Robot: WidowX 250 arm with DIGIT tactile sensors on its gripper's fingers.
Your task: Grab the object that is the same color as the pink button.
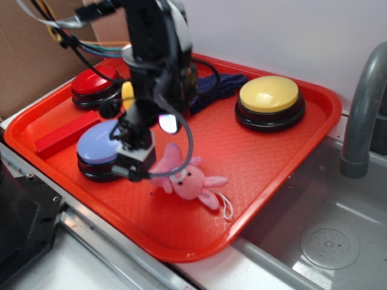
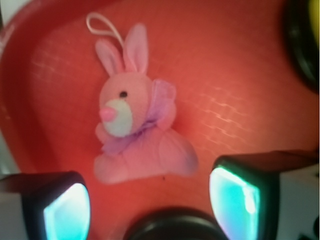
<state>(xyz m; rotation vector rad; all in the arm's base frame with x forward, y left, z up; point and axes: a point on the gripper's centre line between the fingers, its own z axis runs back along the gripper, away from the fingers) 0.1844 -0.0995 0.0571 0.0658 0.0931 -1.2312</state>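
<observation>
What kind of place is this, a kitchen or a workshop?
Probably a mock kitchen set up for robot tests: a metal sink with a grey faucet, a red tray of buttons and toys, and cardboard behind.

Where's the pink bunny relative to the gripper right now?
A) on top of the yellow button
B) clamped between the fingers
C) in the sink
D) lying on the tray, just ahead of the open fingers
D: in the wrist view the pink bunny lies flat on the red tray ahead of the gripper, whose fingers stand apart and touch nothing.
</observation>
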